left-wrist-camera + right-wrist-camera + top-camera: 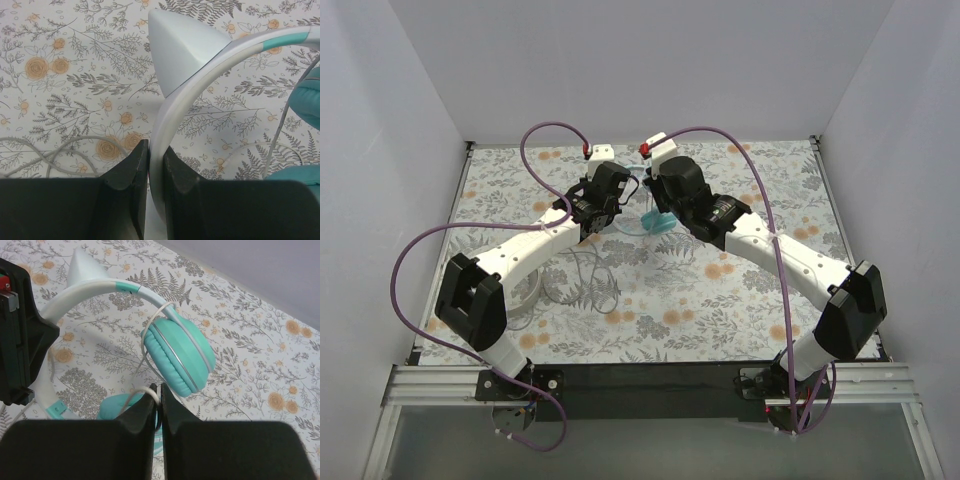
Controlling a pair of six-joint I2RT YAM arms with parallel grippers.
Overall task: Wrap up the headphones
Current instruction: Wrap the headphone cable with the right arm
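The teal headphones are held up between both arms at mid table. Their pale headband, which carries a pointed cat ear, runs down between the fingers of my left gripper, which is shut on it. One teal ear cup hangs in front of my right gripper; the other cup sits lower left. The thin white cable loops from the cup's top down into the right gripper's fingertips, which are shut on it.
A white round thing lies on the floral tablecloth under the left arm, near it a thin grey cable in loose loops, the cable also showing in the left wrist view. Purple robot cables arch above both arms. White walls enclose the table.
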